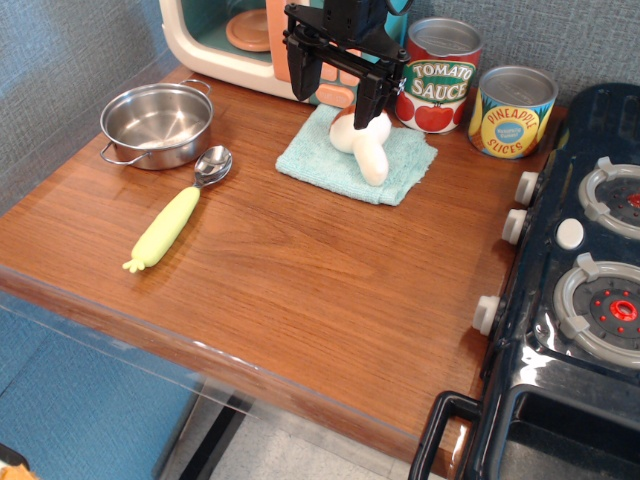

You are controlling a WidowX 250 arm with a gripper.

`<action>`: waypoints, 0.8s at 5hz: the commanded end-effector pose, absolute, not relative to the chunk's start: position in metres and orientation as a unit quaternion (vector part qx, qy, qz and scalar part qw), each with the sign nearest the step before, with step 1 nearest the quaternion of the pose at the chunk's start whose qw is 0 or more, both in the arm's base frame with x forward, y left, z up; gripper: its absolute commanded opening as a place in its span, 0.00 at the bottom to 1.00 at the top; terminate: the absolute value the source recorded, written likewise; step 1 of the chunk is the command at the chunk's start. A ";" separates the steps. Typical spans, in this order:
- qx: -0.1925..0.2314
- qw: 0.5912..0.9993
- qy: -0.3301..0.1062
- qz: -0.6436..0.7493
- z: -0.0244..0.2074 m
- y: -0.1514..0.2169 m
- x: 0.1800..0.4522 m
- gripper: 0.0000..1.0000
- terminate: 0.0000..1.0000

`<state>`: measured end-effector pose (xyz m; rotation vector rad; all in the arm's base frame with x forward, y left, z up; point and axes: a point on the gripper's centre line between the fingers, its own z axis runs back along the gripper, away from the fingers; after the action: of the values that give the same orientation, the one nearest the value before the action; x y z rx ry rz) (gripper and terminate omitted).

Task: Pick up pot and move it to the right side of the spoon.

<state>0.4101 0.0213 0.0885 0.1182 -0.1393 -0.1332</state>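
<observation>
The shiny steel pot [158,124] with two wire loop handles sits empty at the back left of the wooden table. The spoon [178,208] lies just in front of it, metal bowl close to the pot's rim, pale yellow-green handle pointing toward the front left. My black gripper [337,88] hangs at the back middle, well to the right of the pot, above a teal cloth. Its jaws stand apart and hold nothing.
A teal cloth [400,165] with a white mushroom-shaped toy [367,150] lies under the gripper. A tomato sauce can [440,78] and a pineapple can [512,112] stand to the right of it. A toy oven [225,40] is at the back, a black stove [590,280] at the right.
</observation>
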 end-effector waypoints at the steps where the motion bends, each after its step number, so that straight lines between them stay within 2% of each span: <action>1: 0.059 0.994 -0.069 -0.066 0.089 0.021 0.410 1.00 0.00; 3: 0.027 0.997 -0.078 0.014 0.097 0.087 0.430 1.00 0.00; 4: 0.039 0.995 -0.081 0.052 0.095 0.128 0.433 1.00 0.00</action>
<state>0.4307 0.1254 0.0678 0.0640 -0.0946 0.1025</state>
